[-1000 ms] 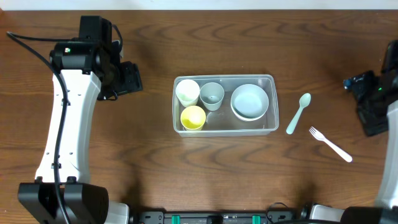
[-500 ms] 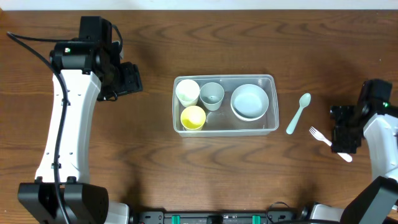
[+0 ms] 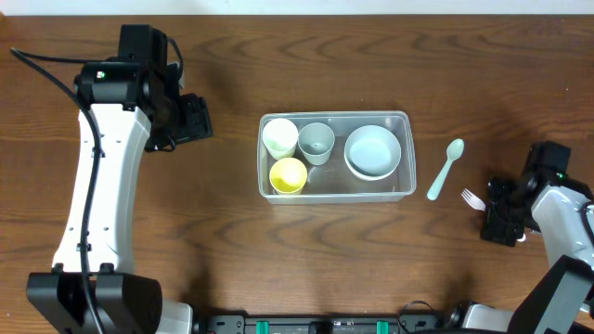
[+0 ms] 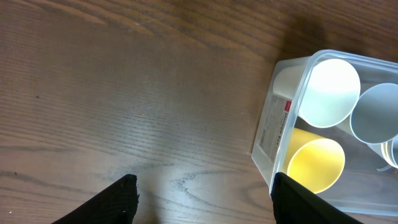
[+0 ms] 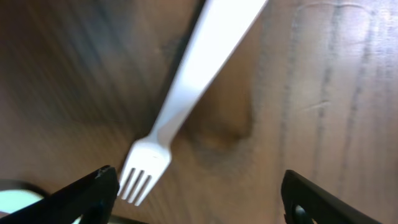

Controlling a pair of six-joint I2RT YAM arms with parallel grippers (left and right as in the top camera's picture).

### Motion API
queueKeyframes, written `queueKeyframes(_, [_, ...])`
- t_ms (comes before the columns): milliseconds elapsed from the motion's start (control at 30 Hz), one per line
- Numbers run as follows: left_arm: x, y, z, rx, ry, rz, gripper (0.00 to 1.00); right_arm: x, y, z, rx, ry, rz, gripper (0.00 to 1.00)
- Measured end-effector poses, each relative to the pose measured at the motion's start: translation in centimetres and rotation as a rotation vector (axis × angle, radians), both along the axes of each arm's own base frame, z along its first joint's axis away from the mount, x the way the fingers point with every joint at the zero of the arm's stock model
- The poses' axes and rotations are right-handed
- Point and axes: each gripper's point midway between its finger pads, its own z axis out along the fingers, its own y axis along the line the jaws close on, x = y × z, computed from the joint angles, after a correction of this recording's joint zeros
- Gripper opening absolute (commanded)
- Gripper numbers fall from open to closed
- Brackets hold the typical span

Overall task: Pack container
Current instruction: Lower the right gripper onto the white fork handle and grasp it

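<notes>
Container (image 3: 339, 178) lies well apart from right end effector (image 3: 499, 215).

The overhead camera looks straight down from high up on the whole table (image 3: 232, 241), the left wrist camera looks down from nearer onto the container's (image 4: 273, 124) left end, and the right wrist camera sits very close over the fork (image 5: 186, 87), blurred, both spots also lying in the overhead view.

Sticker (image 4: 274, 127) on container (image 4: 281, 76) wall; print illegible
</notes>
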Motion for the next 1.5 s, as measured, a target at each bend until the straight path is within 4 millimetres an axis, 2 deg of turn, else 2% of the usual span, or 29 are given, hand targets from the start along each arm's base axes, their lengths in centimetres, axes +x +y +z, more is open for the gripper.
queueKeyframes(100, [0.0, 0.0, 0.0, 0.000, 0.000, 0.000, 0.70, 0.8, -0.3, 0.0, -0.013, -0.030, 0.000, 0.99])
queueKeyframes(200, [0.0, 0.0, 0.0, 0.000, 0.000, 0.000, 0.69, 1.3, -0.4, -0.3, -0.012, -0.041, 0.008, 0.99])
queueKeyframes(367, [0.0, 0.0, 0.0, 0.000, 0.000, 0.000, 0.69, 1.5, 0.0, -2.0, 0.040, -0.016, 0.012, 0.99])
queueKeyframes(467, [0.0, 0.0, 0.0, 0.000, 0.000, 0.000, 0.69, 0.9, 0.2, -3.2, 0.081, 0.033, 0.005, 0.99])
queueKeyframes(767, [0.0, 0.0, 0.0, 0.000, 0.000, 0.000, 0.70, 1.1, 0.2, -3.4, 0.103, 0.063, 0.016, 0.97])
queueKeyframes(1133, [-0.1, 0.0, 0.0, 0.000, 0.005, 0.000, 0.70, 0.9, 0.4, -3.5, 0.113, 0.073, 0.023, 0.77])
queueKeyframes(1200, [-0.2, 0.0, 0.0, 0.000, 0.006, 0.000, 0.69, 0.9, 0.4, -3.5, 0.113, 0.072, 0.025, 0.70])
queueKeyframes(1300, [-0.2, 0.0, 0.0, 0.000, 0.008, 0.000, 0.69, 0.9, 0.5, -3.5, 0.118, 0.068, 0.021, 0.50])
queueKeyframes(1500, [-0.3, 0.0, -0.1, 0.000, 0.011, 0.000, 0.69, 1.0, 0.5, -3.4, 0.131, 0.059, -0.005, 0.47])
